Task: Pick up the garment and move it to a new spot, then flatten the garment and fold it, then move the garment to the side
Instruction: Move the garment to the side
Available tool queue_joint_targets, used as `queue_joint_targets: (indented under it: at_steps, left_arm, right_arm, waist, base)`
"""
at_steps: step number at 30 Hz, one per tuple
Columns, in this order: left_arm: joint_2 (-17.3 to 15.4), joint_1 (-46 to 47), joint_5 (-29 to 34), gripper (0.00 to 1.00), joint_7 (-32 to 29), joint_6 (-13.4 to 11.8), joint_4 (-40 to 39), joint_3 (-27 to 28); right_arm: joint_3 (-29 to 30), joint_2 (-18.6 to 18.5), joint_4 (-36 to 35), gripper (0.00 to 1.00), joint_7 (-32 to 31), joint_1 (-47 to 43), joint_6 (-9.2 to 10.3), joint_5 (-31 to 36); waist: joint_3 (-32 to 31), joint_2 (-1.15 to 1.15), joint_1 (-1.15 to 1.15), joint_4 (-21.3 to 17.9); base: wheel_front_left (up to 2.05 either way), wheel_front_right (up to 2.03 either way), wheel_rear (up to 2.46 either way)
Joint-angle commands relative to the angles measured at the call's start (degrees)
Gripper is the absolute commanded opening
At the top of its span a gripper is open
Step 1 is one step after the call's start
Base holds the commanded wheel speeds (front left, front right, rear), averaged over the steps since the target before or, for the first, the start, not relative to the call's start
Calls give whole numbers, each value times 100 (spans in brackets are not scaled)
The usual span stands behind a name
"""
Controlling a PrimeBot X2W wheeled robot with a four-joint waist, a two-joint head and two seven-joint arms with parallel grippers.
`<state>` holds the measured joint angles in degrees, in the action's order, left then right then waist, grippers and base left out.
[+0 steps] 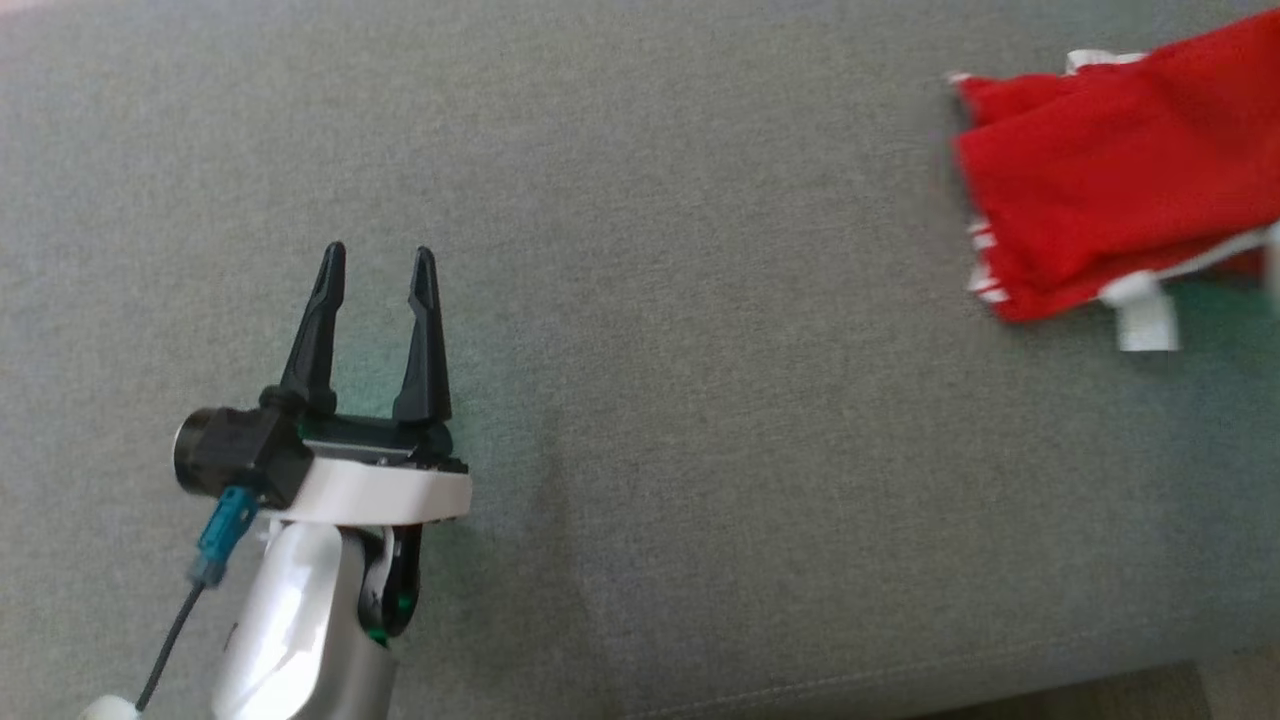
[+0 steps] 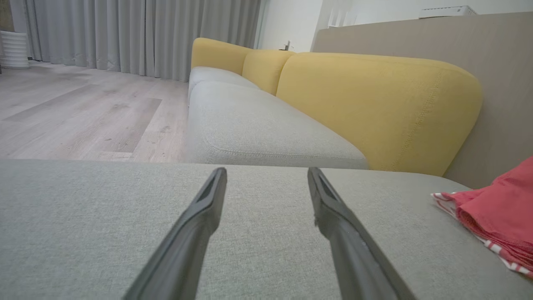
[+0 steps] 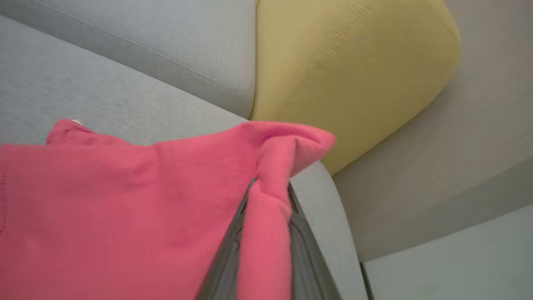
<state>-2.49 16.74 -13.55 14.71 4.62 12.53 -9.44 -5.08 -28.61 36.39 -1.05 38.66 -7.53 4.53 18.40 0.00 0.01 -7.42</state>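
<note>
The left claw (image 1: 380, 252) sits low over the grey seat (image 1: 700, 450), on the robot's left side. Its two dark fingers stand wide apart and it holds nothing. The red garment (image 1: 1120, 170) lies far off to the right on the same seat, well apart from this claw. It is bunched up in folds, with bits of white at its edges and a small white piece sticking out on the near side.

Seen from the right wrist, the right claw (image 3: 270, 185) is pinched tight on a fold of the garment — red cloth runs up between its two fingers and flops over their tips. The rest of the garment spreads out to the left in that view, over the seat. Behind the seat sits a yellow cushion (image 3: 333, 62).

Seen from the left wrist, more grey seats and yellow cushions run off in a row — with a pale wood floor (image 2: 83, 108) and grey curtains (image 2: 145, 33) past them.
</note>
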Motion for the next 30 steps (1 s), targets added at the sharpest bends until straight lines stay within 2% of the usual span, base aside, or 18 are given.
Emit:
queue_joint_targets:
  at_steps: [1, 5, 8, 20, 21, 22, 30]
  left_arm:
    - [-39, 202, 52, 100, 29, 17, -166, 181]
    - [-39, 259, 87, 100, 29, 47, -164, 222]
    - [-39, 311, 100, 100, 29, 74, -163, 258]
    - [-39, 404, 135, 100, 29, 120, -150, 293]
    - [-39, 402, 137, 100, 29, 123, -141, 300]
    - [-39, 398, 137, 100, 29, 125, -132, 304]
    - [-39, 321, 66, 100, 29, 121, -73, 310]
  right_arm:
    - [14, -367, -147, 0, -4, 123, 4, 27]
    - [283, -736, -5, 0, 27, 164, 4, -47]
    - [478, -874, 113, 0, 90, 217, 4, -98]
    - [726, -772, 89, 0, 171, 257, 4, -85]
    - [778, -730, 73, 13, 164, 251, 4, -97]
    - [831, -690, 57, 100, 144, 243, 4, -93]
    - [1020, -241, -433, 100, 397, 195, 4, -86]
  waist:
    - [81, 0, -1, 49]
    - [210, 0, -1, 102]
    - [307, 0, -1, 137]
    - [462, 0, -1, 161]
    - [455, 0, -1, 157]
    - [443, 0, -1, 153]
    - [164, 0, -1, 108]
  base:
    - [0, 0, 0]
    - [0, 0, 0]
    - [0, 0, 0]
    - [0, 0, 0]
    - [0, 0, 0]
    - [0, 0, 0]
    - [0, 0, 0]
